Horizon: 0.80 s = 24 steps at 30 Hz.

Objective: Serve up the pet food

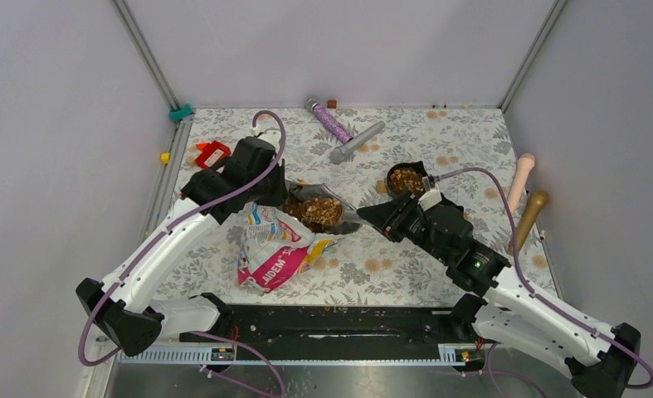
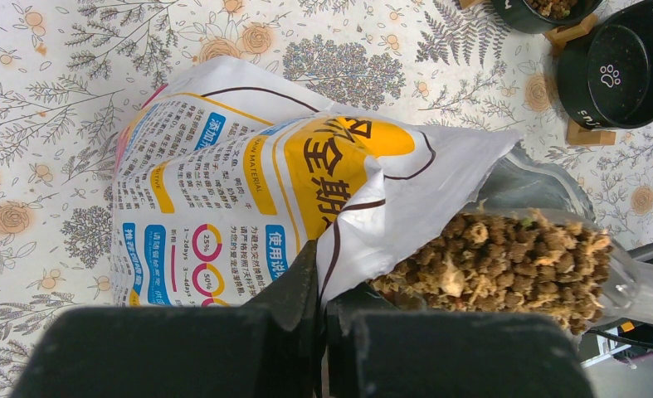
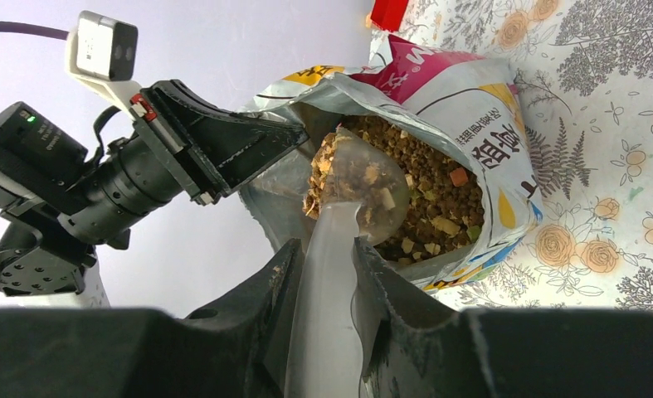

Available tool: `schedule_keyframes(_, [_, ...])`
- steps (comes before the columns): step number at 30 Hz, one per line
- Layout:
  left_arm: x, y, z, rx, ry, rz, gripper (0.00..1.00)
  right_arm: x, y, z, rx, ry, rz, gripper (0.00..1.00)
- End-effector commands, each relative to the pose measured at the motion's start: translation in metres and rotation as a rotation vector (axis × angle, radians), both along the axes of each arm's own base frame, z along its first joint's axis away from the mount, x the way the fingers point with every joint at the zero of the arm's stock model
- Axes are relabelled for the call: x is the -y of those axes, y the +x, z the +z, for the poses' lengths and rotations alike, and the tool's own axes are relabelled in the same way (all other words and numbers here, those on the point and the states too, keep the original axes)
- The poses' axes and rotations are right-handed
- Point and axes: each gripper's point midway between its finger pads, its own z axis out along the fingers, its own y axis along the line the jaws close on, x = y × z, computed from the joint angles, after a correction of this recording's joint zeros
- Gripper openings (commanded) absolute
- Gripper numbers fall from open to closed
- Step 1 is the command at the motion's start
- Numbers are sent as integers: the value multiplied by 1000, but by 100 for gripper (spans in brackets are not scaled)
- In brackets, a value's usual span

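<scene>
Two grippers, both occupied. Left gripper (image 2: 323,282): fingers pressed together on the rim of the bag (image 2: 223,166), pinching the film and holding the mouth up and open. Right gripper (image 3: 327,249): clamped on the handle of a clear plastic scoop (image 3: 360,178). The scoop's cup sits straight ahead of the fingers, inside the bag mouth.

Pet food (image 3: 426,178): a loose heap in the bag mouth, directly ahead of the right gripper and just beside the left one. Some lies in the scoop cup. A further portion sits in a black bowl (image 1: 406,178) just beside the right gripper, on the side away from the arm bases. Second black bowl (image 2: 626,70), paw print inside, empty, next to the first on the floral desk (image 2: 57,83).

Handling, as judged: the kibble is dry, light, hard and free-running. It cannot be taken hold of directly, since the pellets would roll and scatter. Carry it in the scoop, held by the handle as now, cup level; a tilt spills it. The bag film looks thin, slick and floppy, and the mouth would likely sag shut if the rim pinch lets go, so the rim is the right hold. The scoop handle is smooth plastic and may twist in the grip, though the load is slight.

Step in hand, probably: filling the scoop, with the empty bowl as the likely destination.
</scene>
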Motion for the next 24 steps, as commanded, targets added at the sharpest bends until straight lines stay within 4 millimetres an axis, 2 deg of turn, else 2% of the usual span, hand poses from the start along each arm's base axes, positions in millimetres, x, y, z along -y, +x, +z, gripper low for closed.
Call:
schedule_keyframes(1, [16,6,27,77,-98,-32,0,8,1,25,69,54,-38,0])
schedule_keyframes(5, [16,8,25,74,-91,-29,0,-11,-2,23,44,49,46,0])
schedule_keyframes(8, [15,7,26,76,-96,-31,0,-1,4,27,66,89,-22,0])
schedule_keyframes(16, [14,7,29,87,-97,-28,0,13,-2,30,81,94,-48,0])
schedule_keyframes(24, [14,5,31,91,-103,-31,0,8,-11,31,45,193,-5,0])
